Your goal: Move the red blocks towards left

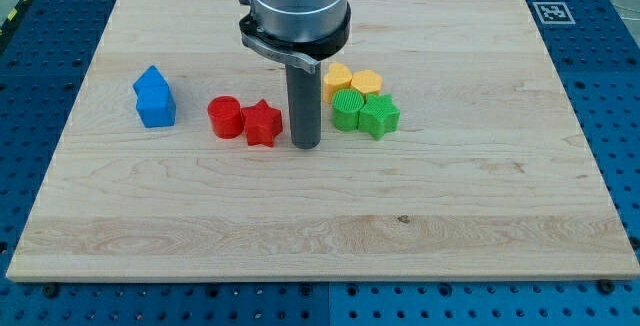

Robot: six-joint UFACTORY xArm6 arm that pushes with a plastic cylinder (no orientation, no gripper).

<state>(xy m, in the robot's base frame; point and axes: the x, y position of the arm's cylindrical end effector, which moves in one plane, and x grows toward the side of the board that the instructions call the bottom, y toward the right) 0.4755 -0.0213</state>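
A red cylinder (225, 117) and a red star-shaped block (262, 123) sit side by side, touching, left of the board's middle. My tip (306, 145) rests on the board just right of the red star, a small gap away. The rod comes down from the grey arm at the view's top.
Two blue blocks (154, 96) stand together at the view's left. Two yellow blocks (352, 81) and two green blocks (365, 114) cluster just right of my tip. The wooden board (320, 226) lies on a blue perforated table. A marker tag (551, 11) sits at the top right corner.
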